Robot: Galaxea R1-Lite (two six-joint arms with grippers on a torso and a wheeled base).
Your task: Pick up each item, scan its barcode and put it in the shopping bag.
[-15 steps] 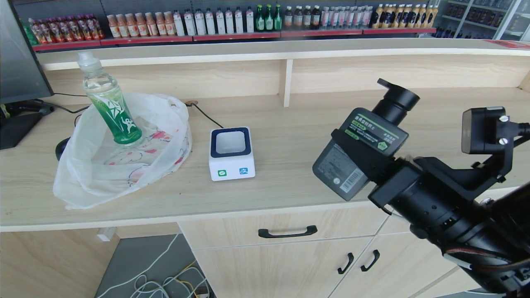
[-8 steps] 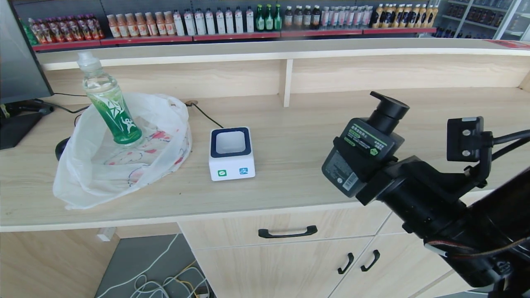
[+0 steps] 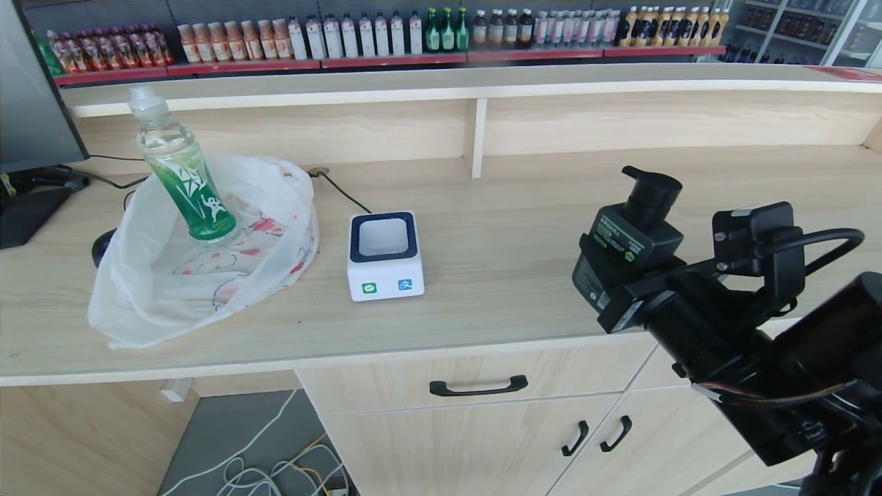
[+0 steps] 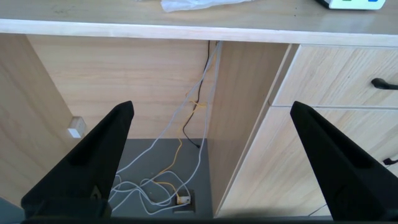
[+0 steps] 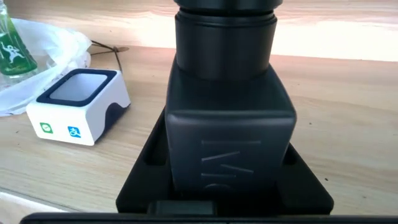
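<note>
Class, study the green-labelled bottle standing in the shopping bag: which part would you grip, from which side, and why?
Probably the labelled middle of the bottle, approached level from the front. It stands nearly upright, leaning slightly, with its round body clear above the shopping bag, whose folds crowd only its base.

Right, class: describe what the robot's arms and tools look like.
The right arm is matte black with rounded segments; a black cable loops from a boxy wrist block with silver screws. The right tool is black too. The left tool has two black wedge-shaped fingers.
</note>
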